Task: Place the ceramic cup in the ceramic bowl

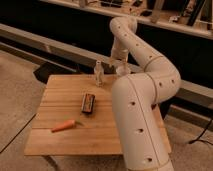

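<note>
The pale ceramic cup (122, 71) stands near the table's far edge, right of a slim clear bottle (98, 73). My gripper (118, 63) hangs at the end of the white arm (145, 55), directly over the cup and close to its rim. I cannot tell whether it touches the cup. The dark purple ceramic bowl is barely in view beside the arm. The arm's thick lower segment (137, 125) covers the right part of the table.
A flat black box (88, 103) lies at the middle of the wooden table (55, 140). An orange carrot (64, 125) lies near the front left. A long dark counter and ledge (50, 42) run behind the table.
</note>
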